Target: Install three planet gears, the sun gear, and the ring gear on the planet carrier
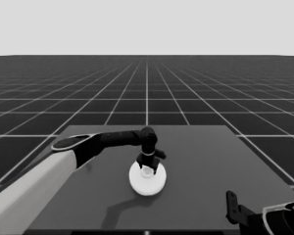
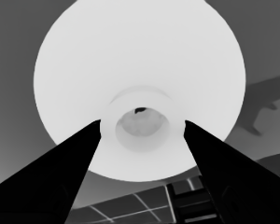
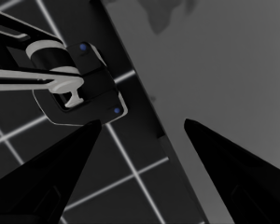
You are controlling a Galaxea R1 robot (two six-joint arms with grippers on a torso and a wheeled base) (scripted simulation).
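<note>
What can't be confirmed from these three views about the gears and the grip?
- Small gears: none show; the left arm hides part of the table in the head view.
- Smaller round part: not visible either.
- Left gripper: fingers flank the raised centre collar; contact unclear.
- Right gripper: parked at the table corner, nothing between its fingers.

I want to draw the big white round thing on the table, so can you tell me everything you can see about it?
The larger round part is a smooth, plain white disc lying flat near the middle of the dark table. At its centre stands a low raised collar around a round opening, with pale shapes showing dimly inside. No other white parts show. The left gripper hangs right over the centre, a finger on each side of the collar, wider than it and not visibly gripping it.
</note>
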